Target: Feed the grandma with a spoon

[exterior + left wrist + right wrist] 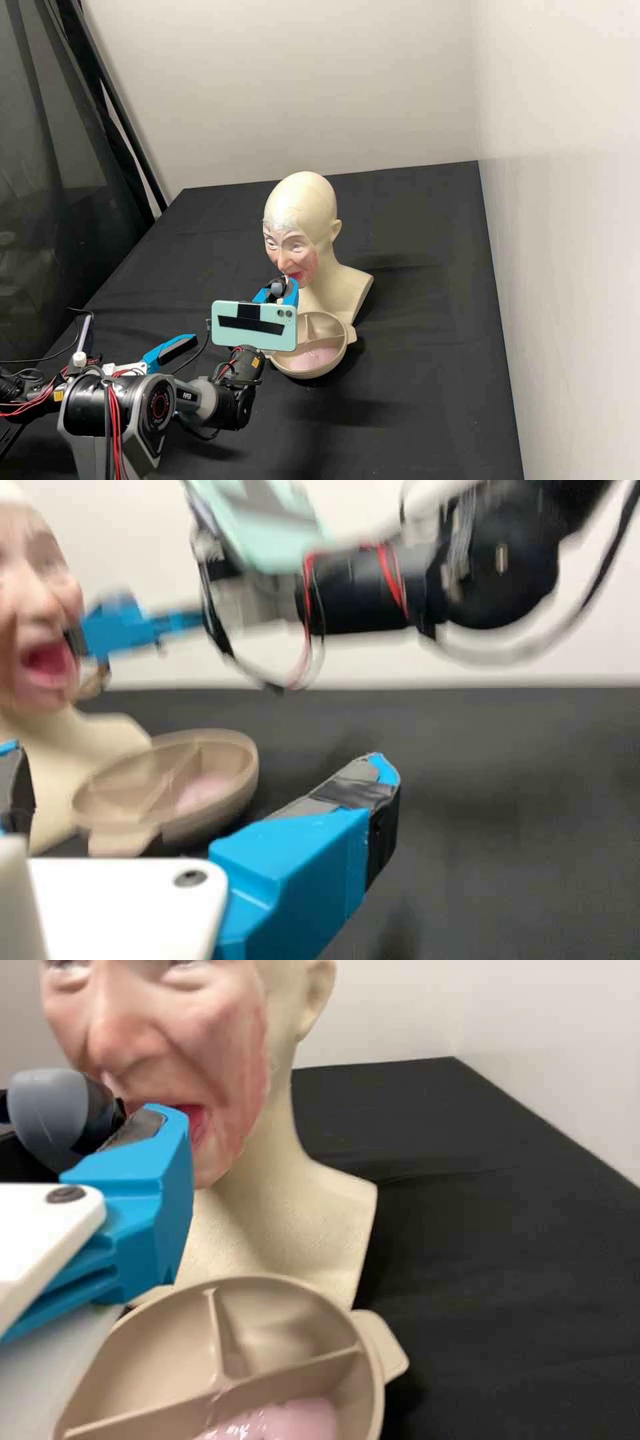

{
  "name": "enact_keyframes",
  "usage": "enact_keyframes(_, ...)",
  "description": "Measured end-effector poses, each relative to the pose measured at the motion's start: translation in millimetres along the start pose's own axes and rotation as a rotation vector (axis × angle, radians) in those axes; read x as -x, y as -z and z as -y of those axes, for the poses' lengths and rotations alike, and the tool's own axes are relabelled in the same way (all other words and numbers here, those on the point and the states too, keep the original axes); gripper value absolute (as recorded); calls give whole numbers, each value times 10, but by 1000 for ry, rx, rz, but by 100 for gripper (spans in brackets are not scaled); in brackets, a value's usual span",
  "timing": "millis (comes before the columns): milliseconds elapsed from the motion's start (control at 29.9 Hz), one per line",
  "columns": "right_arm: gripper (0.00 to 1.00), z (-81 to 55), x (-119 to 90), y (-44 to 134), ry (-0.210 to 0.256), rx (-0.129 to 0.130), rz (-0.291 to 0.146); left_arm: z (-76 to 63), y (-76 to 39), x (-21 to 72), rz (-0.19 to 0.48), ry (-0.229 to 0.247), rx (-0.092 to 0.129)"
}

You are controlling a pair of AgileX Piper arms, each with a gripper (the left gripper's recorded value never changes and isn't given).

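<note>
The grandma mannequin head point(303, 233) stands mid-bench with its mouth open point(190, 1120). My right gripper point(280, 292) is shut on a spoon's grey handle point(60, 1110), right at the mouth; the spoon's tip is hidden against the lips. From the left wrist view, the right gripper point(125, 625) points at the mouth point(45, 665). A beige divided bowl point(333, 327) with pink food point(270, 1422) sits at the bust's base, under the right gripper. My left gripper point(195, 765) is open and holds nothing; it rests low at the near left, its blue finger point(170, 348) aimed toward the bowl point(165, 780).
A teal phone-like device point(255, 325) is mounted on the right wrist. A white wall point(567, 233) borders the bench on the right, and a dark panel with a black frame point(67, 167) on the left. Cables point(27, 387) lie at the near left.
</note>
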Motion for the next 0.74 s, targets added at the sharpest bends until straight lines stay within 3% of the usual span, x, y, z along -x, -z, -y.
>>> enact_keyframes(33,0,18,22,11,0,1,-10,-11,0,10,11,-36,22)
enact_keyframes(100,0,35,56,20,-3,10,-24,-19,17,25,12,-58,68)
enact_keyframes(167,0,27,86,43,-17,21,-44,-20,26,26,7,-60,85)
enact_keyframes(335,0,34,167,90,-45,50,-82,-17,34,30,1,-59,88)
enact_keyframes(435,0,31,201,89,-61,64,-77,-9,43,38,-2,-55,88)
enact_keyframes(736,0,-12,300,75,-106,40,-37,-5,49,43,-4,-54,88)
